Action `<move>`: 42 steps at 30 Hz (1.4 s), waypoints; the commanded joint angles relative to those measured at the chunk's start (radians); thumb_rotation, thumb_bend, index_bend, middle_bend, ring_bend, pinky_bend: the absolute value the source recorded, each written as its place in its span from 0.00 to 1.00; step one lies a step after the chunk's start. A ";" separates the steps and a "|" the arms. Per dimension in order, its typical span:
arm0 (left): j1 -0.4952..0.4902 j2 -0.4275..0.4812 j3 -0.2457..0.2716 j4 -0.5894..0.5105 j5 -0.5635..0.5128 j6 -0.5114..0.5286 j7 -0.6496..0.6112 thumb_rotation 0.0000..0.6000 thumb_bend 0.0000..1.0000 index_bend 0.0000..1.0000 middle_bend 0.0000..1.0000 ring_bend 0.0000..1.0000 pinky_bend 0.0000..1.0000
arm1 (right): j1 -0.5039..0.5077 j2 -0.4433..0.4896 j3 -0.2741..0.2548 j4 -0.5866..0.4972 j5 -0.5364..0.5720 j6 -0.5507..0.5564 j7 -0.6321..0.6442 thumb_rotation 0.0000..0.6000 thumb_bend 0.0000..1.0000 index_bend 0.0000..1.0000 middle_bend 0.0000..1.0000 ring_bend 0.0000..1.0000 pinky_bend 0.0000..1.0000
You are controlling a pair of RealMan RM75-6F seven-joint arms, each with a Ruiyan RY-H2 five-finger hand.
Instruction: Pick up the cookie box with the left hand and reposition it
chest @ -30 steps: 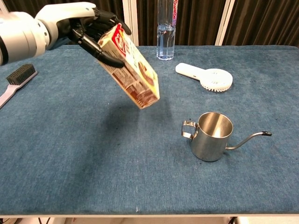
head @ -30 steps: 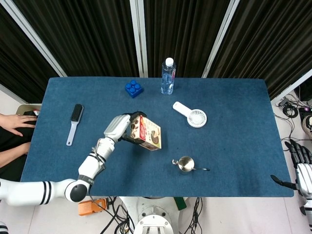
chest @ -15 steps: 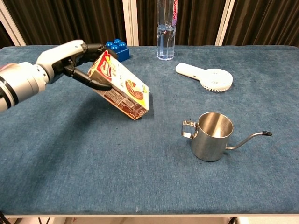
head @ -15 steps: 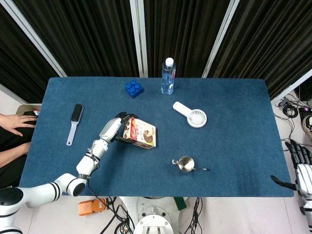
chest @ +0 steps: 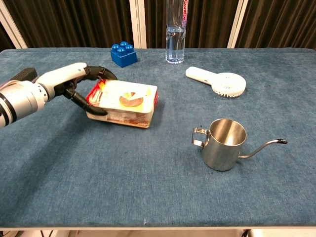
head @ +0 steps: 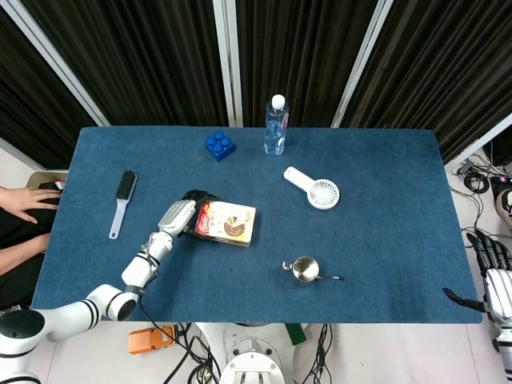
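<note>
The cookie box (head: 226, 223) (chest: 124, 102) lies flat on the blue table (head: 376, 176), its printed face up, left of centre. My left hand (head: 181, 214) (chest: 79, 86) is at the box's left end, with fingers along the far and near sides; it has opened to let go of the box. My right hand (head: 490, 276) hangs off the table's right edge, low at the frame's right side, fingers apart and holding nothing. The chest view does not show it.
A steel pouring cup (head: 305, 270) (chest: 224, 143) stands right of the box. Behind it lie a white hand fan (head: 314, 189) (chest: 217, 81), a water bottle (head: 275, 126) (chest: 175, 31) and a blue toy brick (head: 219, 146) (chest: 123, 54). A brush (head: 122, 202) lies far left. A person's hands (head: 24, 200) rest at the left edge.
My left hand has lowered the box from a tilted, lifted pose down to the table, where it now lies flat. The right hand has not moved.
</note>
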 commanded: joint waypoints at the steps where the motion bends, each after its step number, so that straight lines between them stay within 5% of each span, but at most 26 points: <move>1: 0.001 0.010 -0.001 -0.007 -0.012 -0.014 0.033 1.00 0.01 0.08 0.10 0.02 0.00 | -0.001 0.002 0.000 0.000 0.000 0.001 0.001 1.00 0.18 0.00 0.01 0.00 0.00; 4: 0.002 0.025 -0.002 -0.024 -0.026 -0.025 0.082 1.00 0.00 0.00 0.03 0.00 0.00 | -0.001 0.001 0.001 0.002 -0.001 0.002 0.005 1.00 0.18 0.00 0.01 0.00 0.00; 11: 0.032 0.141 -0.001 -0.171 -0.064 -0.013 0.211 1.00 0.00 0.00 0.00 0.00 0.00 | -0.006 0.006 0.000 0.008 -0.002 0.009 0.018 1.00 0.18 0.00 0.01 0.00 0.00; 22: 0.265 0.400 0.041 -0.461 -0.084 0.343 0.472 1.00 0.00 0.00 0.00 0.00 0.00 | 0.005 0.017 -0.002 0.032 -0.020 -0.001 0.062 1.00 0.18 0.00 0.01 0.00 0.00; 31: 0.453 0.480 0.131 -0.502 0.009 0.565 0.484 1.00 0.00 0.00 0.00 0.00 0.00 | 0.015 0.006 -0.001 0.047 -0.045 0.012 0.074 1.00 0.18 0.00 0.01 0.00 0.00; 42: 0.634 0.568 0.221 -0.536 0.067 0.700 0.451 1.00 0.00 0.00 0.00 0.00 0.00 | 0.026 0.001 -0.004 0.022 -0.086 0.036 0.035 1.00 0.18 0.00 0.01 0.00 0.00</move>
